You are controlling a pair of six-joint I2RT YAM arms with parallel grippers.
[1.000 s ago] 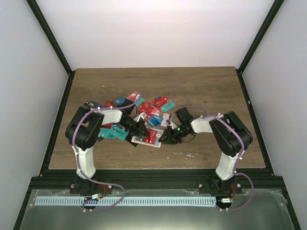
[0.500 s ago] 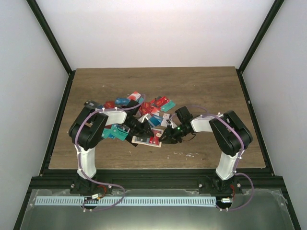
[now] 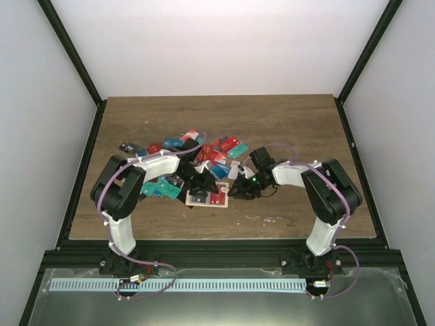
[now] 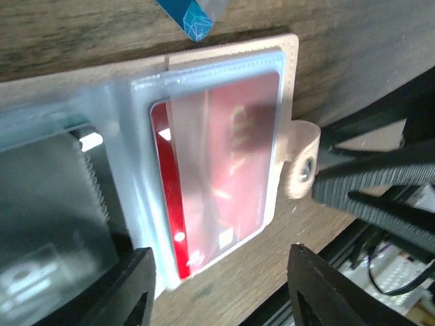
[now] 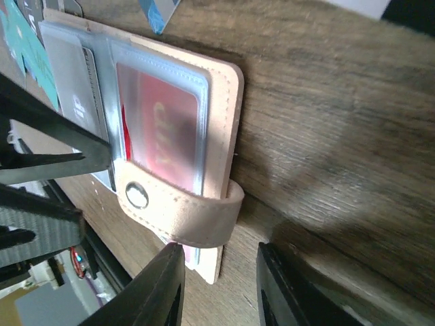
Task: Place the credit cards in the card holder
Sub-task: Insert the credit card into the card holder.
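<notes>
At the near middle of the brown wooden table (image 3: 285, 129), the tan leather card holder (image 3: 207, 198) lies open, with one red plastic credit card (image 4: 224, 170) inside its clear sleeve. The left gripper (image 4: 221, 261) is spread wide and the right gripper (image 5: 221, 258) is partly spread. Both are empty, at the holder's edges.

I get an evenly lit, sharp overhead view, soft shadows only. Both wrist feeds blur up close, and glare hazes the card holder (image 4: 217, 156) sleeve.

card (image 4: 231, 170) in card holder (image 3: 207, 199), credit cards (image 3: 225, 147) behind
</notes>
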